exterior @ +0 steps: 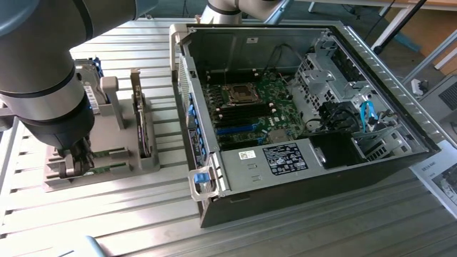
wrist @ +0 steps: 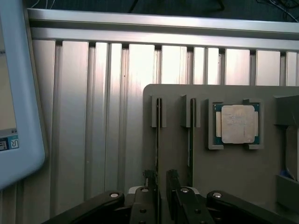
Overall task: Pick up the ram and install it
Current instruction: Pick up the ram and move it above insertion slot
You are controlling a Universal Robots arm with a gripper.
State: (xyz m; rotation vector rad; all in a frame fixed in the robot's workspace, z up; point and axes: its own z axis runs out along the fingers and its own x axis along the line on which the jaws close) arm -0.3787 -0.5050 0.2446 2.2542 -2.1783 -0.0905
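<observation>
- Jaws stood open on either side of the thin green ram stick [wrist: 158, 140], which sat upright in its grey slotted holder [wrist: 233, 172] on the ribbed metal bench [wrist: 93, 116].
- Pick-up stage, seemingly: nothing was gripped yet, and closing called for square alignment.

The ram [wrist: 159, 149] stands on its long edge, a thin dark green strip seen edge-on, slotted into the grey holder [wrist: 233, 177] near its border. Its twin [wrist: 191, 140] stands parallel in the next slot.

Mostly matt stuff under me.
Ribbed brushed-metal table [wrist: 93, 116]; smooth matt grey plastic holder [wrist: 233, 172]; my fingers [wrist: 174, 186] dull black.
</observation>
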